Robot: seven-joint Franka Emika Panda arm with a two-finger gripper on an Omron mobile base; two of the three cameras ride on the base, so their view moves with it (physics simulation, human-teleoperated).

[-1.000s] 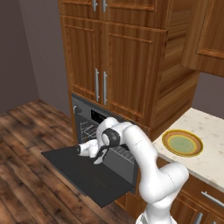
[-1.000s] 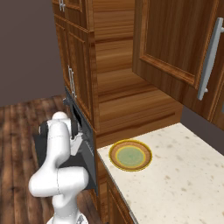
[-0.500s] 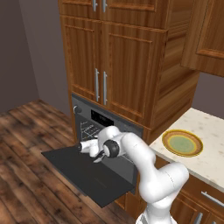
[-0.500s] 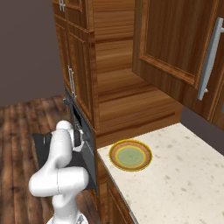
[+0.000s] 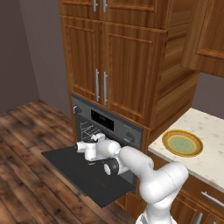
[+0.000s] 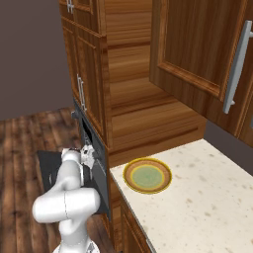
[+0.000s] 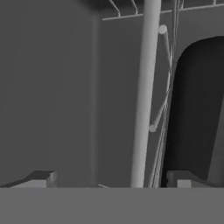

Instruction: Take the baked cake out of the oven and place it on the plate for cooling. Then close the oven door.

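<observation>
I cannot make out the baked cake from where I sit; the hand view gives me grey oven point(image 5: 107, 124) walls, a pale wire rack point(image 7: 146, 96) edge-on and a black rounded tray point(image 7: 197, 113) cut off at the right, and no slice that I can tell; the gripper point(image 7: 111, 178) has its two finger tips set wide apart at the bottom of that view, with nothing between them; in the left base view the hand is at the oven mouth, half hidden by the arm's own wrist, so I cannot tell how deep it reaches.

Against the picture of a second ago, the wrist has dropped lower and swung further left over the oven door point(image 5: 87, 175), and the elbow sits lower too; the plate point(image 5: 182, 142) has not shifted.

The door lies flat open, a dark slab over the plank floor point(image 5: 26, 175); the plate rests bare on the pale speckled counter point(image 6: 197, 197), right of the oven; tall wooden cabinets point(image 5: 113, 57) with bar handles stand above; a grey wall point(image 5: 26, 48) stands at left.
</observation>
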